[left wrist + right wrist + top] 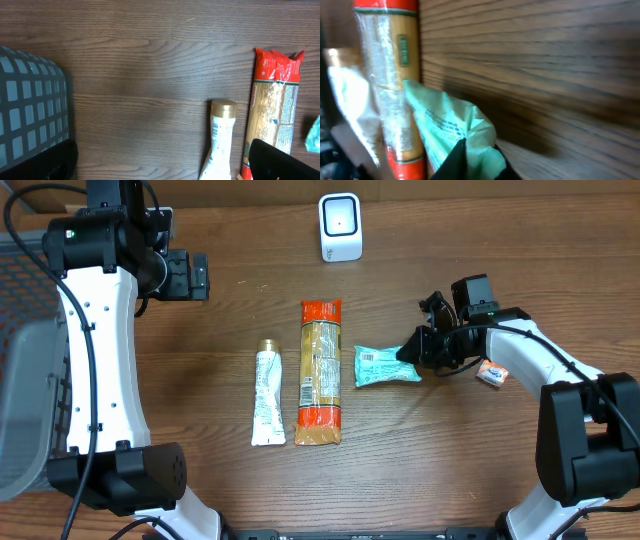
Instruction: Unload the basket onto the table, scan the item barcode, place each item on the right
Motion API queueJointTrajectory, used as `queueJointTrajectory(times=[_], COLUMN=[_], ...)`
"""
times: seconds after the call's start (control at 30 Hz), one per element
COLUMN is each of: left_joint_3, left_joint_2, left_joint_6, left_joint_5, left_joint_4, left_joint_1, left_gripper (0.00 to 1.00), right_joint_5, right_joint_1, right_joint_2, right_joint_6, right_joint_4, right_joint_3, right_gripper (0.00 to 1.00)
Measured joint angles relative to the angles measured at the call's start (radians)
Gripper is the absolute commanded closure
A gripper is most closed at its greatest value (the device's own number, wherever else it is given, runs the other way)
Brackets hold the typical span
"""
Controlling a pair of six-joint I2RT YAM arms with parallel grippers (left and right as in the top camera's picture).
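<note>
The right claw (pixel 410 352) is held low over the counter (pixel 200 480) with its jaws set narrow. The right end of the green packet (pixel 385 366) is seen between its dark fingers (pixel 456 161) in the right wrist view. Whether the packet is pinched or merely flanked cannot be told. The packet is laid flat on the counter, its white printed label turned up and toward its left end, away from the claw.

Just left of the packet, a long pasta bag (pixel 321 372) with red ends is laid lengthwise. Beside that lies a white tube (pixel 267 395) with a gold cap pointing to the far edge. A small orange and white item (pixel 492 373) is seen on the counter just right of the right arm's wrist.

The white scanner (pixel 340 227) is stood at the far edge of the counter, well apart from the packet.

The left claw (pixel 188 275) is held wide apart, with nothing between its jaws, far left of the items. A grey mesh basket (pixel 25 380) is placed at the left edge.
</note>
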Motion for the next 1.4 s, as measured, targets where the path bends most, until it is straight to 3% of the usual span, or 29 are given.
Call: queueJointTrajectory(times=[0.1, 0.27, 0.53, 0.8, 0.87, 1.03, 1.4], left_joint_3=[0.0, 0.0, 0.0, 0.0, 0.0, 0.0, 0.0], left_joint_2=[0.0, 0.0, 0.0, 0.0, 0.0, 0.0, 0.0], left_joint_6=[0.0, 0.0, 0.0, 0.0, 0.0, 0.0, 0.0], left_joint_5=[0.0, 0.0, 0.0, 0.0, 0.0, 0.0, 0.0], left_joint_4=[0.0, 0.0, 0.0, 0.0, 0.0, 0.0, 0.0], left_joint_1=[0.0, 0.0, 0.0, 0.0, 0.0, 0.0, 0.0], left_gripper=[0.0, 0.0, 0.0, 0.0, 0.0, 0.01, 0.01], right_joint_5=[0.053, 0.094, 0.114, 0.06, 0.043, 0.018, -0.064], right_joint_1=[0.0, 0.0, 0.0, -0.005, -0.007, -0.005, -0.01], right_joint_2=[0.0, 0.006, 0.008, 0.001, -0.003, -0.004, -0.004], right_joint_6=[0.003, 0.0, 0.002, 0.002, 0.001, -0.001, -0.021], right_joint_4=[-0.012, -0.031, -0.091, 0.052, 0.082, 0.116, 0.041], right_joint_3=[-0.006, -0.016, -0.019, -0.118, -0.135, -0.155, -0.13], right_gripper=[0.64, 0.55, 0.52, 0.52, 0.59, 0.96, 0.96])
